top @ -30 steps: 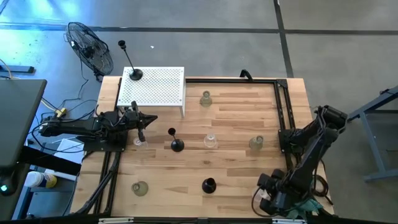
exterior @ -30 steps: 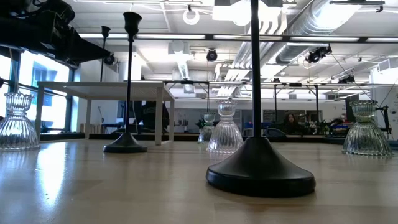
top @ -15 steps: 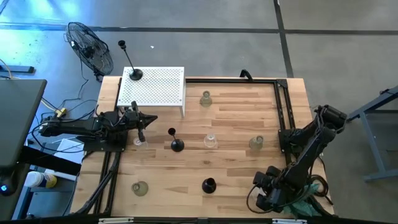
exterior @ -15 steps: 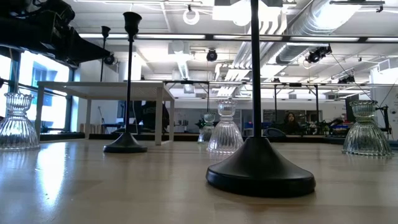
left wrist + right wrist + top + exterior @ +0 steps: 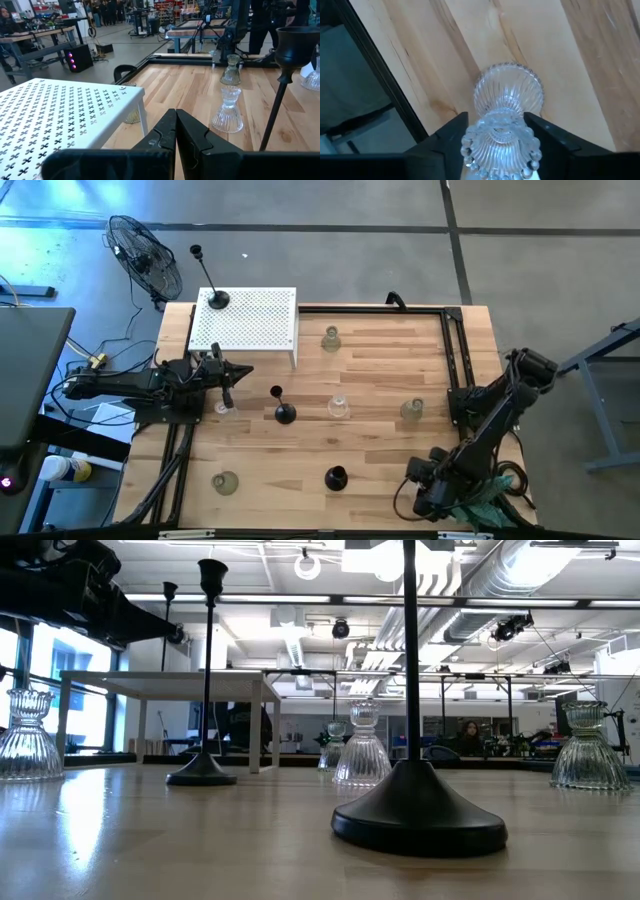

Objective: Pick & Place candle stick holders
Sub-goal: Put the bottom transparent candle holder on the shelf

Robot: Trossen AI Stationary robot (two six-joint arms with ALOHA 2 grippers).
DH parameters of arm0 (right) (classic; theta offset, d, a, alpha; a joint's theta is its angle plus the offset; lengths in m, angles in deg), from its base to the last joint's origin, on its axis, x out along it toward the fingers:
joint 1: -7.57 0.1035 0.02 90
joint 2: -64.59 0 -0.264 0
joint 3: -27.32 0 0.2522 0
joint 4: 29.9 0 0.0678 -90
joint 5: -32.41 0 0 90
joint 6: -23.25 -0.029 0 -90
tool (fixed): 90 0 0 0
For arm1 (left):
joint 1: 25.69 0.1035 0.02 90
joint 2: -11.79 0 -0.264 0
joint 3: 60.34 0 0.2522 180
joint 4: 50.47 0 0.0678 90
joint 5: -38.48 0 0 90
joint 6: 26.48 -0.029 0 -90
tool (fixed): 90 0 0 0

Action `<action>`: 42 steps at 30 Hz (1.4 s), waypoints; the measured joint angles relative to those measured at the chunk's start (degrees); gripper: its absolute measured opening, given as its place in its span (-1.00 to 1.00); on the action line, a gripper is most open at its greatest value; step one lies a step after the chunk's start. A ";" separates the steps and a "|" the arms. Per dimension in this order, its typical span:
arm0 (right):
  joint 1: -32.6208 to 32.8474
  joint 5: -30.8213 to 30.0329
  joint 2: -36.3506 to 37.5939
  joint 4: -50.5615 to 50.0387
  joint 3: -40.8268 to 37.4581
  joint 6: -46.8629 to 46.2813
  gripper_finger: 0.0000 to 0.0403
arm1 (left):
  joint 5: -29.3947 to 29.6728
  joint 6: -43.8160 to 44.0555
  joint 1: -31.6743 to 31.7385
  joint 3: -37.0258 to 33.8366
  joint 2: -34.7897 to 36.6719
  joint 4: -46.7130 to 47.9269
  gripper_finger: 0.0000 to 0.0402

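Right gripper (image 5: 496, 131) is clenched on a glass holder (image 5: 507, 97) at the table's (image 5: 380, 360) near right corner — from above the arm hides it. Left gripper (image 5: 176, 131) waits closed beside the white rack (image 5: 247, 320). Two black holders (image 5: 284, 412) stand mid-table, other glass ones (image 5: 338, 406) scattered around.

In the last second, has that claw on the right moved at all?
Barely. In the high view the right claw is still at the table's near right corner, gripping a glass holder.
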 joint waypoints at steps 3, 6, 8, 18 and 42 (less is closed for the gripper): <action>-1.57 2.18 0.26 0.11 0.01 2.01 -0.24 | 0.00 0.00 0.00 0.00 0.00 0.00 -0.99; -3.18 3.50 0.83 0.48 0.02 4.25 -0.24 | 0.02 0.02 0.01 0.00 0.00 0.00 -0.99; -4.32 3.95 1.21 -0.69 1.09 6.13 -0.24 | 0.04 0.02 0.01 0.00 0.00 0.00 -0.99; -13.30 0.59 1.33 -13.49 14.93 22.57 -0.20 | 0.11 0.44 -0.01 0.00 0.00 0.00 -0.99; -41.25 2.72 -22.80 -17.95 54.10 78.97 -0.22 | 0.13 1.28 0.00 0.00 0.01 0.05 -0.99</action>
